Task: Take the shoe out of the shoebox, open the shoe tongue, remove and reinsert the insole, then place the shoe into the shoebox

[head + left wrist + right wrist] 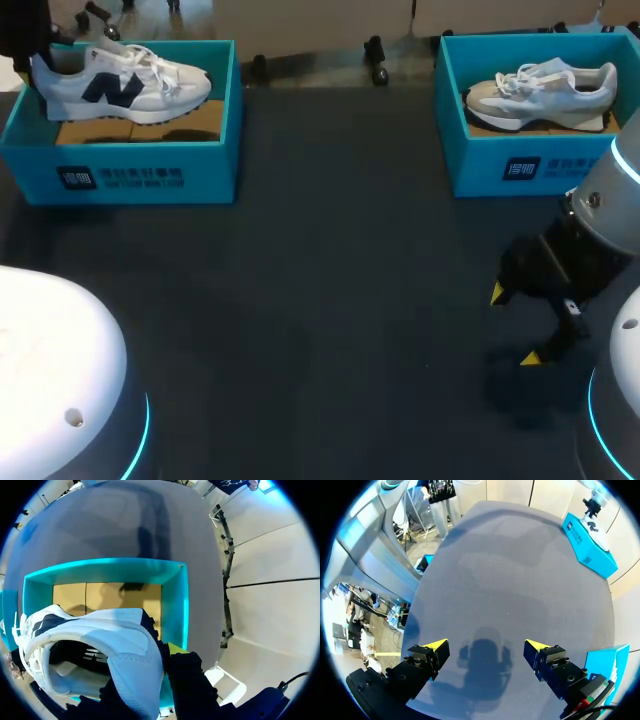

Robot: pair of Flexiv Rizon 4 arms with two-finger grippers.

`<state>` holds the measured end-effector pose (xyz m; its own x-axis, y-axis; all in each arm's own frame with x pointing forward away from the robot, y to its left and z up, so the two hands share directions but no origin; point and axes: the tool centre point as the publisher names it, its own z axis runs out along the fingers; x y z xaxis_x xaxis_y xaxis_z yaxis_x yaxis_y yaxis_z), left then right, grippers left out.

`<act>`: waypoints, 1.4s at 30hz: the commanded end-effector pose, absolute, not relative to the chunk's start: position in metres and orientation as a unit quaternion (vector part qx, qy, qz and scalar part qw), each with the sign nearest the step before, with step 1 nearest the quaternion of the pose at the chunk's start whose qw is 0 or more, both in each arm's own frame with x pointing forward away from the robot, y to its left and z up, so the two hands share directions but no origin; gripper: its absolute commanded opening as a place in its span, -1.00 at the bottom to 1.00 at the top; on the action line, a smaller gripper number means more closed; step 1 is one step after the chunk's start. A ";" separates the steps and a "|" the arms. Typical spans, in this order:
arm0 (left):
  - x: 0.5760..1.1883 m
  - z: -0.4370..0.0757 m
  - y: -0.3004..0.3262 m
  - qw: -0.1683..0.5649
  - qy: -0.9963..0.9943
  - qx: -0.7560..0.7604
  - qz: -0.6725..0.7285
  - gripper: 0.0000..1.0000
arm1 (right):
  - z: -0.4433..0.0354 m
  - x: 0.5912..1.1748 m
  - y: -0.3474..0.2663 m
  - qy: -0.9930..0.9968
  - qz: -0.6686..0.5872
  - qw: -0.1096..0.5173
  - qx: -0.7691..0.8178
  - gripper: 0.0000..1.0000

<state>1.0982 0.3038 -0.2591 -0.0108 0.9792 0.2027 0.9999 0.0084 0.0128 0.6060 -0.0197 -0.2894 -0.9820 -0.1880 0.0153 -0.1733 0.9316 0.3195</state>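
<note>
A white shoe with navy markings (120, 85) is held up about level over the floor of the left teal shoebox (120, 175), its heel at the box's left end. My left gripper (36, 68) is shut on that heel. In the left wrist view the shoe (100, 635) hangs over the shoebox (172, 587) and its cardboard floor, with the heel pinched in the left gripper (142, 672); one yellow fingertip (175, 648) shows beside the heel. My right gripper (514, 325) hovers open and empty over the dark table near the right edge, its fingers spread wide in its own view (486, 644).
A second teal shoebox (520, 165) at the back right holds a grey-white shoe (545, 92). From the right wrist this box (607, 662) lies close beside the gripper and the left shoebox (590, 547) far across the table. White robot bases (50, 360) stand at the front corners.
</note>
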 end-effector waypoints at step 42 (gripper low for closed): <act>1.073 -0.306 0.304 0.074 -0.705 -0.703 -0.058 -1.00 | -0.291 0.605 -0.020 -0.982 -0.161 0.021 0.092 1.00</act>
